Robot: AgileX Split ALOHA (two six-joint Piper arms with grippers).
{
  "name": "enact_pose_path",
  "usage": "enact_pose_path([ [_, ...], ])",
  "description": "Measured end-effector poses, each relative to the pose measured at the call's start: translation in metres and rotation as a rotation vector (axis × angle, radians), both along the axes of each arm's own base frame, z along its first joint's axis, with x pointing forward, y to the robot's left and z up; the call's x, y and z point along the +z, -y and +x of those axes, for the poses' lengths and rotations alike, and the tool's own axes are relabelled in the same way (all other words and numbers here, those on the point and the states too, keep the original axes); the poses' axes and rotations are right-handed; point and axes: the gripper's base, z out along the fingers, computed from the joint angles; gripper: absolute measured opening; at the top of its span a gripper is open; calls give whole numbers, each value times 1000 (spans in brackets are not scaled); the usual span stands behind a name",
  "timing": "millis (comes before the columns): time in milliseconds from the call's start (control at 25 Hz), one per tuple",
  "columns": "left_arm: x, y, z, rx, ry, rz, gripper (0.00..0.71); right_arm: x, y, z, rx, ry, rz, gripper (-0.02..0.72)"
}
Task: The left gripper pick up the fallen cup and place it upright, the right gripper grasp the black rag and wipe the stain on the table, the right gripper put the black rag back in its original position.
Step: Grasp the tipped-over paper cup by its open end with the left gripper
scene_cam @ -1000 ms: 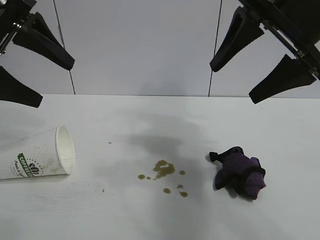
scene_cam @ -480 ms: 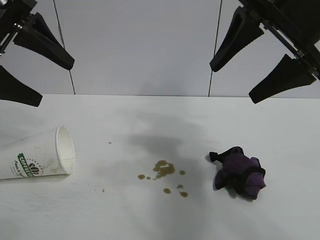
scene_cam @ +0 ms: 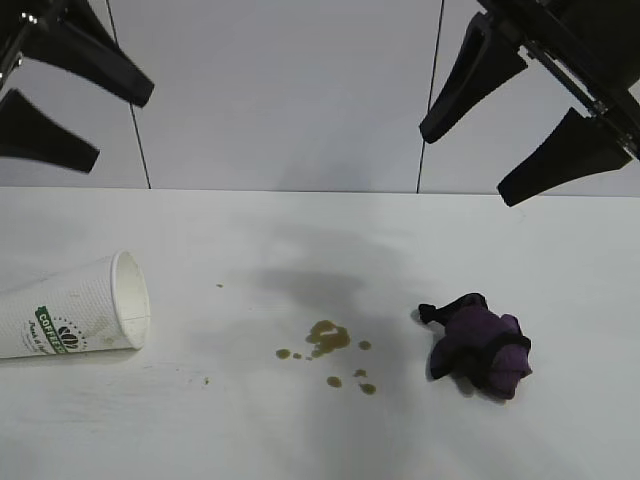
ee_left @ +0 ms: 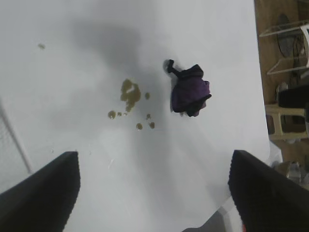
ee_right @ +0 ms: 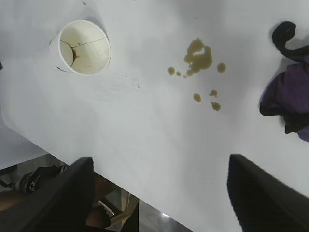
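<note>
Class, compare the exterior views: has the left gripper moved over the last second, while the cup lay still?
Yes. The left gripper has risen, farther above the fallen cup, which lies unmoved on the table; its fingers are open.

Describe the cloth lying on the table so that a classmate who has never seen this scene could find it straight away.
Start with the white table and find the brown stain near its middle. On the side under the right arm lies the rag, a crumpled dark purple and black bundle. It is the only soft, dark thing there; the cup is white paper.

Matt white table [scene_cam: 560, 260], textured paper cup [scene_cam: 70, 318] (dimpled wall), crumpled purple-black cloth rag [scene_cam: 480, 345].
</note>
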Motion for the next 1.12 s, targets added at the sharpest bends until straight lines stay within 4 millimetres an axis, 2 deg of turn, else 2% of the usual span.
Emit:
enact_pose_path([
  [160, 35, 22, 0, -323, 333, 129, 606, 0, 0, 0, -3, 3, 0, 526],
  [240, 39, 32, -2, -454, 438, 257, 606, 0, 0, 0, -3, 3, 0, 526],
  [320, 35, 39, -4, -553, 501, 410, 606, 0, 0, 0, -3, 3, 0, 526],
  [480, 17, 50, -2, -695, 556, 712, 606, 0, 0, 0, -3, 4, -1, 526],
  [640, -14, 64, 6, -766, 493, 898, 606, 0, 0, 1, -3, 4, -1, 526],
  [760, -43, 72, 15, -781, 417, 970, 606, 0, 0, 1, -4, 6, -2, 526],
  [920, -80, 73, 28, -815, 339, 1036, 606, 0, 0, 1, -5, 7, -2, 526],
  [1120, -106, 72, 35, -855, 286, 1082, 606, 0, 0, 1, -5, 7, -2, 526],
])
